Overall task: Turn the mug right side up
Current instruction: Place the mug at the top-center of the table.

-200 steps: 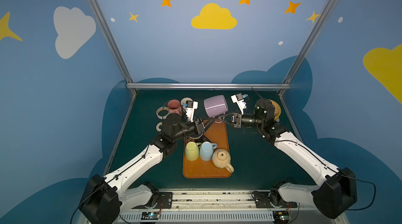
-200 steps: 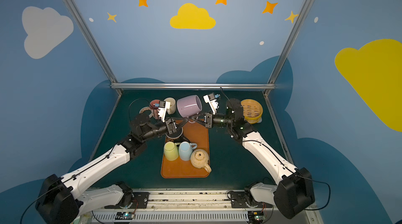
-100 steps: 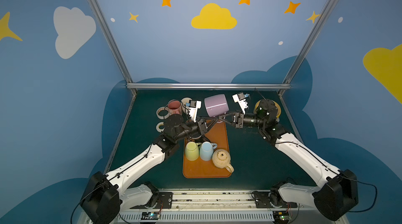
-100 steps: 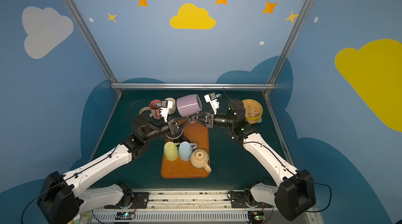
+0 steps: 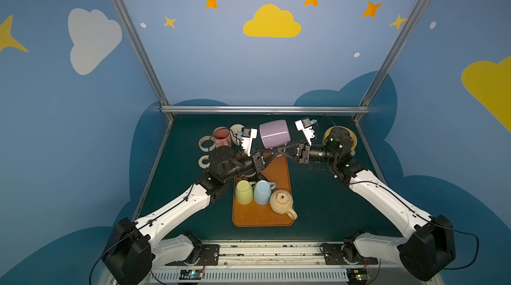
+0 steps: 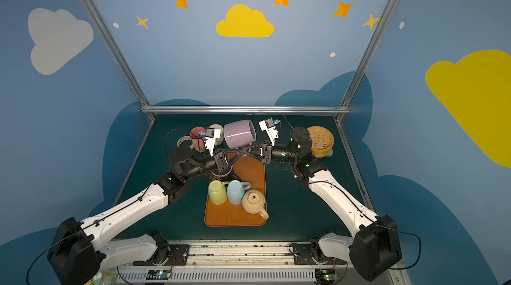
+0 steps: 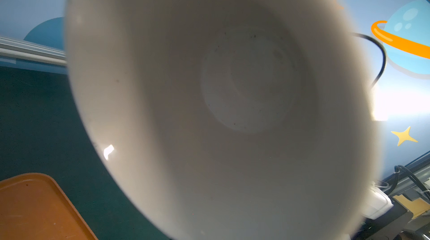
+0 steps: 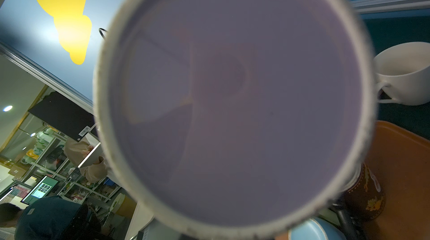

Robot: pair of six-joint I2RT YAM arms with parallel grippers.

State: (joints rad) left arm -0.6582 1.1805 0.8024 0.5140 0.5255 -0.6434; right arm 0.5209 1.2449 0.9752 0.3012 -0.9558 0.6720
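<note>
The purple mug (image 5: pixel 273 133) (image 6: pixel 239 133) hangs in the air on its side above the far end of the tray. Its white inside (image 7: pixel 232 87) fills the left wrist view, and its purple base (image 8: pixel 232 99) fills the right wrist view. My right gripper (image 5: pixel 280 150) reaches in from the right and is shut on the mug's underside, where the handle sits. From the left, my left gripper (image 5: pixel 273 154) crosses the right one's fingers just under the mug. The mug hides its jaws.
The orange tray (image 5: pixel 279 170) carries a yellow-green mug (image 5: pixel 243 192), a light blue mug (image 5: pixel 262 191), a beige teapot (image 5: pixel 282 200) and a brown patterned mug (image 8: pixel 365 190). At the back stand a pink mug (image 5: pixel 221 137), a white cup (image 8: pixel 407 73), tape rolls (image 5: pixel 207 142) and a yellow basket (image 5: pixel 351 137).
My left gripper has moved right, in under the mug, and its jaws have narrowed. The mug and the right gripper have stayed nearly still.
</note>
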